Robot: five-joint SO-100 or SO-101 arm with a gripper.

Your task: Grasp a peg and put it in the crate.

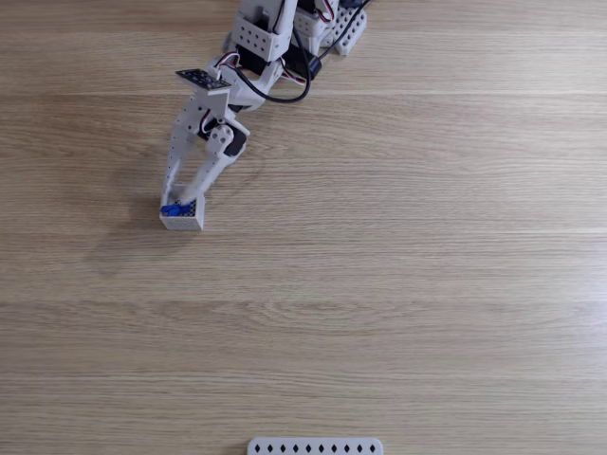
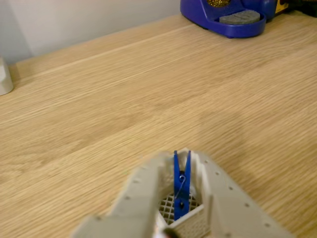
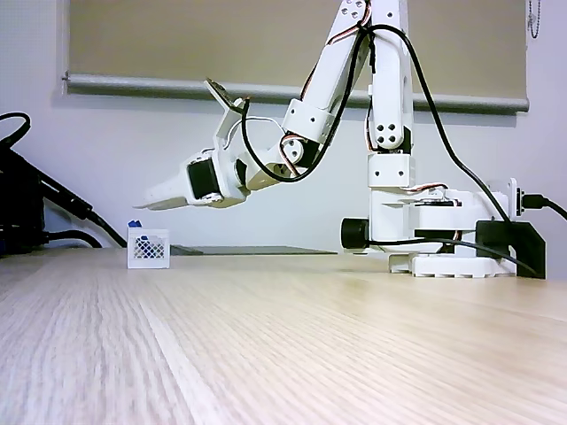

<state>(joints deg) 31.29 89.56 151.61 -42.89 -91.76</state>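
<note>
The light-grey crate [image 1: 184, 222] sits on the wooden table, left of centre in a fixed view. The blue peg [image 2: 180, 182] stands tilted inside the crate [image 2: 192, 224], leaning on its far wall, with the top end above the rim. My gripper [image 2: 181, 161] is open, one finger on each side of the peg and clear of it. Seen from the side, the gripper [image 3: 149, 205] hangs a little above the crate [image 3: 148, 250], and the peg's blue tip [image 3: 135, 225] pokes out at the crate's left. From above, the gripper [image 1: 182, 197] overlaps the crate's far edge.
A white strip with diamond holes [image 1: 315, 445] lies at the table's near edge. A blue stand [image 2: 225, 17] sits far ahead in the wrist view, with a white object [image 2: 4, 77] at the left edge. Black cables [image 3: 35, 212] lie left of the crate; the arm's base [image 3: 443, 252] stands to the right.
</note>
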